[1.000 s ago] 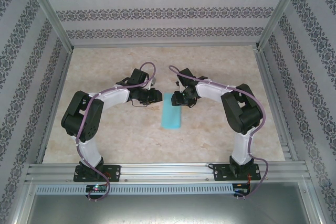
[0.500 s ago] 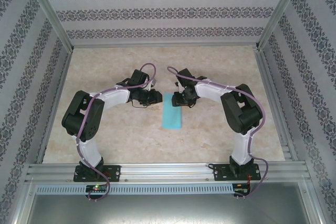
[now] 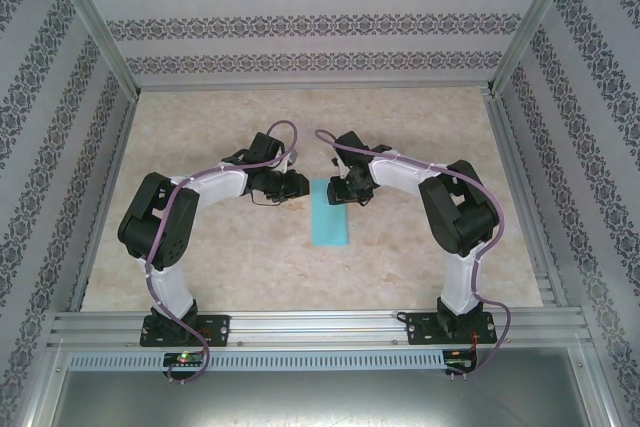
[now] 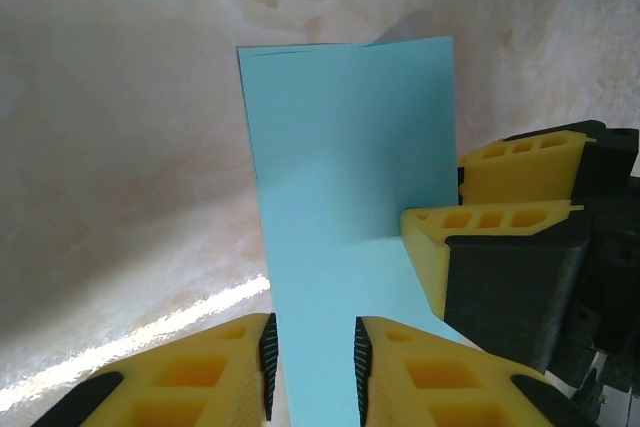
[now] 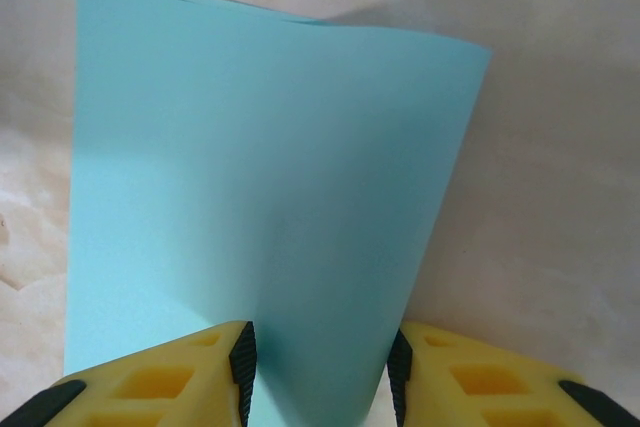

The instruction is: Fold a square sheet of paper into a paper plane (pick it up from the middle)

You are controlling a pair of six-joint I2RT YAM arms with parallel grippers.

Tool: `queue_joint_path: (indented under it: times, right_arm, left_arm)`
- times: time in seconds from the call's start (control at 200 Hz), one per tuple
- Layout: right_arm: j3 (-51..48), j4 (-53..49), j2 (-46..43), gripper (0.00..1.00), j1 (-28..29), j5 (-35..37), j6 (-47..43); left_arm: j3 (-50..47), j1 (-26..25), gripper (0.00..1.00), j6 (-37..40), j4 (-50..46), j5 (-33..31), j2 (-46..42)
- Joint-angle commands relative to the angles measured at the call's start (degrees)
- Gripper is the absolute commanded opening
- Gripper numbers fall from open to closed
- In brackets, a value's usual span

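The square sheet of paper (image 3: 330, 213) lies on the table, folded in half into a narrow turquoise strip, with its doubled edges at the far end (image 4: 345, 47). My left gripper (image 3: 297, 185) hovers at the strip's upper left. It is open, its pads (image 4: 312, 367) straddling the paper's (image 4: 340, 177) left margin. My right gripper (image 3: 336, 190) is over the strip's top end and open. Between its pads (image 5: 320, 372) the paper (image 5: 260, 177) bulges upward along its rounded right side. The right gripper's yellow fingers (image 4: 500, 227) show in the left wrist view, resting close to the paper's right edge.
The table (image 3: 230, 267) is pale marble-patterned. Patterned walls and aluminium frame rails (image 3: 320, 325) surround it. Both arms bend inward, with their grippers close together near the middle of the table.
The right gripper has crept slightly and its jaws have narrowed a little. The paper strip now lies a touch straighter. The left arm has held still.
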Motion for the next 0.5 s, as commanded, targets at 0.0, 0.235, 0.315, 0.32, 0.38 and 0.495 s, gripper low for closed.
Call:
queue_joint_path:
  times: [0.0, 0.235, 0.315, 0.32, 0.38, 0.495]
  right_arm:
    - [1.28, -1.11, 1.08, 0.42, 0.26, 1.79, 0.74]
    - [1.31, -1.16, 1.18, 0.42, 0.05, 1.89, 1.09]
    - [1.31, -0.90, 1.17, 0.42, -0.03, 1.90, 1.39]
    - [1.31, -0.94, 1.19, 0.42, -0.04, 1.89, 1.38]
    - [1.43, -1.07, 1.38, 0.42, -0.05, 2.02, 1.28]
    - [1.62, -1.10, 1.54, 0.42, 0.04, 1.89, 1.24]
  left_arm:
    - [-0.40, -0.53, 0.30, -0.57, 1.25, 0.30, -0.21]
    - [-0.52, -0.69, 0.31, -0.93, 1.63, 0.33, -0.31]
    - [-0.66, -0.73, 0.31, -1.22, 1.98, 0.36, -0.29]
    - [-0.63, -0.76, 0.31, -1.25, 1.97, 0.36, -0.29]
    - [-0.80, -0.82, 0.31, -1.63, 2.40, 0.37, -0.22]
    - [-1.09, -0.97, 0.31, -2.68, 3.33, 0.20, -0.26]
